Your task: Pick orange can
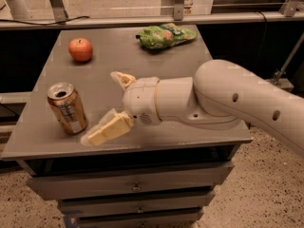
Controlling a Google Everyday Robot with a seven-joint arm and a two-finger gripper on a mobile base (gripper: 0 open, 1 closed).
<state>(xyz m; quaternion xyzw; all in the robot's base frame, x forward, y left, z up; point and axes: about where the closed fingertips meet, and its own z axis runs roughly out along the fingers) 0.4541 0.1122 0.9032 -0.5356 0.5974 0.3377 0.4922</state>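
The orange can (67, 108) stands upright on the front left of the grey table (156, 70), its silver top open. My gripper (103, 107) is just right of the can above the table, on the end of the white arm (213, 99) that reaches in from the right. It is open and empty. One pale finger (108, 129) is near the can. The other finger (121, 79) is farther back. The can stands just left of the gap between them, not inside it.
A red-orange apple (80, 49) sits at the back left of the table. A green snack bag (166, 35) lies at the back middle. The table's front edge is close under the gripper, with drawers (135, 186) below. A metal rail (142, 20) runs behind.
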